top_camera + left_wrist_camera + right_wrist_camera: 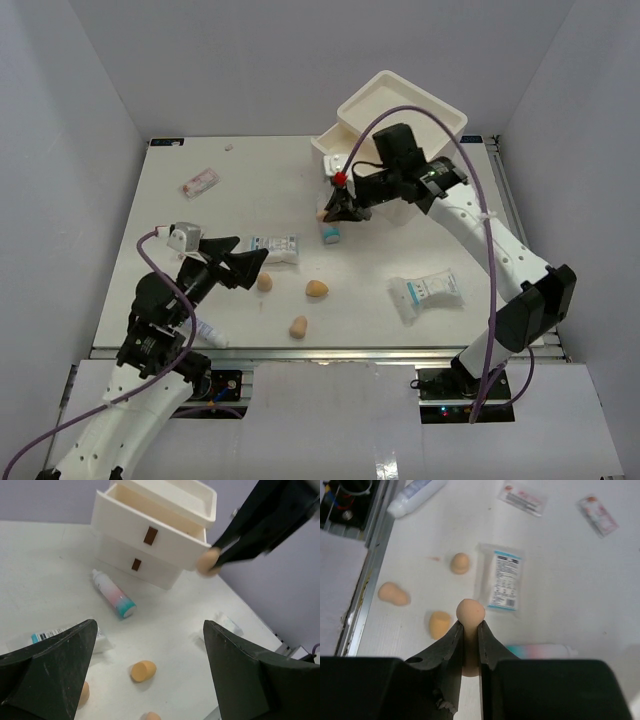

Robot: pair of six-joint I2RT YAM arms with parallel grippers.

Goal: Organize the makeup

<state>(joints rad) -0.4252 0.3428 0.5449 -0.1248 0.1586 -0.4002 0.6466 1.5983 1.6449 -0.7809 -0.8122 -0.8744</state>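
A: Since we're starting on the left, what's the left gripper (252, 250) doing?
B: Its jaws are spread wide with nothing in them. It hovers over the table by a white packet (275, 246). A pink sachet (198, 182) lies far back on the left, and a small tube (211, 334) sits at the near edge.
A: Middle?
B: Three tan sponges are loose on the table: left sponge (264, 282), middle sponge (316, 289), front sponge (298, 326). The teal-capped bottle (330, 233) lies on its side just in front of the drawer box (400, 110).
A: Right side?
B: The right gripper (470, 626) is pinched tight on a fourth sponge (470, 611). It grips low, so the rounded top pokes out past the fingertips. The sponge is off the table, close to the box front. A second packet (425, 290) lies further right.
A: Step?
B: Looks like the sponge is being carried to the box, with the other three to follow. For the next move I'd say clear the rim of the pulled-out top drawer, centre over it, then part the jaws. The sponge is soft, so it may cling to a finger.
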